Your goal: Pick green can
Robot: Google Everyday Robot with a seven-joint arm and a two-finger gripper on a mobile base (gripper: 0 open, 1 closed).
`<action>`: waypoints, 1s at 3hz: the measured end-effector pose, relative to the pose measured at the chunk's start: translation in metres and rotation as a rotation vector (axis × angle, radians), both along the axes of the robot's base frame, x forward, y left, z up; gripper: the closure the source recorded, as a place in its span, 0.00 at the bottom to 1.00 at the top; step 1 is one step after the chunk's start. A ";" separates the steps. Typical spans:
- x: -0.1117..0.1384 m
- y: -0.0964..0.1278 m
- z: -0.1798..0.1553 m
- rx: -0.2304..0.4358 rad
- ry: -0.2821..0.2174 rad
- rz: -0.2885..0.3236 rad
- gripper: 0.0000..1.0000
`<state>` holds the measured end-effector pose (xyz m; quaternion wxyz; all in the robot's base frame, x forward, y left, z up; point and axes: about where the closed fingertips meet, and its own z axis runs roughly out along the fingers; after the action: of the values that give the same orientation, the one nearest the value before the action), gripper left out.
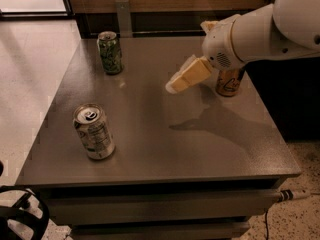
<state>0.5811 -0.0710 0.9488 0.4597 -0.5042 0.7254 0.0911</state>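
The green can [110, 53] stands upright at the far left of the grey table [150, 144], dark green mottled with a silver top. My gripper [179, 81] hangs above the middle of the table, right of the green can and well apart from it, at the end of the white arm [260, 29] reaching in from the upper right. It holds nothing that I can see.
A silver-white can [94, 132] with grey print stands at the near left of the table. An orange-gold can [229, 82] stands at the right, partly behind the arm. A dark wall base runs behind the table; floor lies to the left.
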 end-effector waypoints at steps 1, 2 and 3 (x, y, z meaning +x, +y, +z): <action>0.037 0.010 -0.002 0.126 -0.041 -0.040 0.00; 0.037 0.010 -0.002 0.126 -0.041 -0.040 0.00; 0.048 0.034 -0.015 0.140 -0.012 -0.020 0.00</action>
<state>0.6294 -0.0368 0.9340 0.4992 -0.4641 0.7194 0.1340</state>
